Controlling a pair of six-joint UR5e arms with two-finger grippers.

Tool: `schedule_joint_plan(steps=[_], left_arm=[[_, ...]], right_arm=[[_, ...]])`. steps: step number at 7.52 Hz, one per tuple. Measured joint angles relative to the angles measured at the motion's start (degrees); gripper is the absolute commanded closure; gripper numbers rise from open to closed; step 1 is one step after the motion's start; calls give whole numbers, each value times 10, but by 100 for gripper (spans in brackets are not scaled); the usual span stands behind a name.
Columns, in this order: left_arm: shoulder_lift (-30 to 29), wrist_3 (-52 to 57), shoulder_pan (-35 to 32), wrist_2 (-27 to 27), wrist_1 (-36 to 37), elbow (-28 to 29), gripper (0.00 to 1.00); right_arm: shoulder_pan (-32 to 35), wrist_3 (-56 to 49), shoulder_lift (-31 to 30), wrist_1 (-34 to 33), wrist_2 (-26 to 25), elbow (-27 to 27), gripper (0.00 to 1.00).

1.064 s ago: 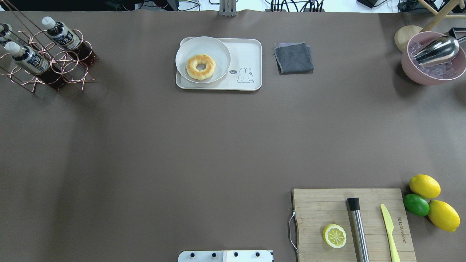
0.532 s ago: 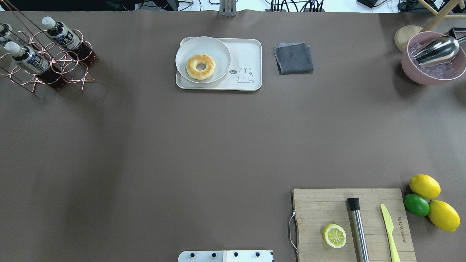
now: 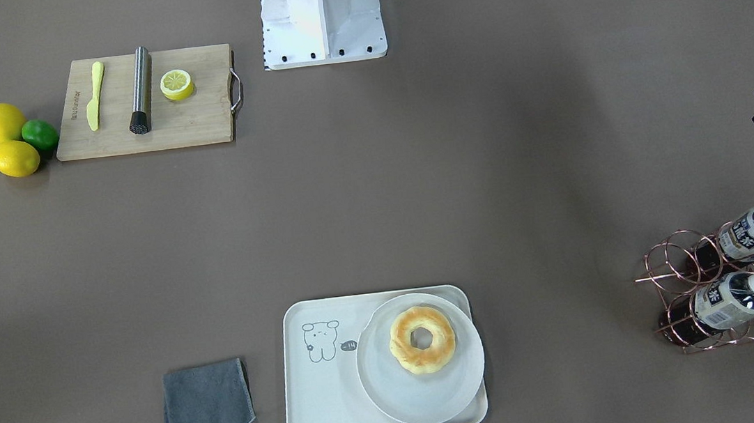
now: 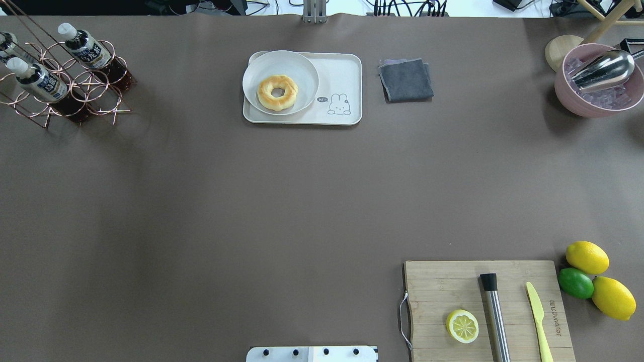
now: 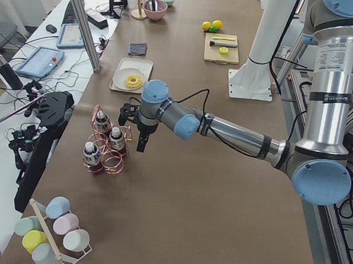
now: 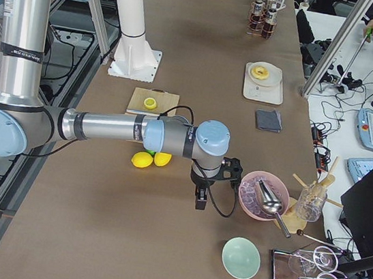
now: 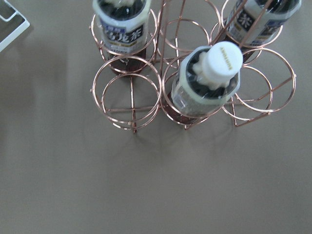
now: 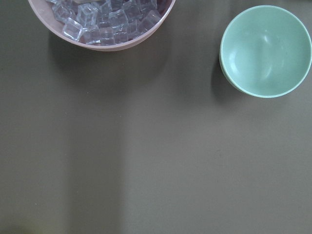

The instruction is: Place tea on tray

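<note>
Presently, left gripper (image 5: pixel 140 144) beside copper wire rack (image 5: pixel 112 161), fingers fully open, white-capped dark-tea bottle (image 7: pixel 209 83) seemingly upright inside, cream-white rectangular tray (image 4: pixel 342 70) well apart.

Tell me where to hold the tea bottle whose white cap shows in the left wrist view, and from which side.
Grip the tea bottle just under the white cap, jaws coming from above. The copper wire rack rings its body, so only the top stands free.
</note>
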Motion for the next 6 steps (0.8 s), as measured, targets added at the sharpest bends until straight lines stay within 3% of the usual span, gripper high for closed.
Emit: schedule_joint_plan(steps=[3,6], left_arm=[[-81,-2,29,30,-8,57,2],[-110,3,36,30,-51,92,2]], right_arm=[[0,5,-6,0,4,1,0],[2,9,-7,-1,4,4,0]])
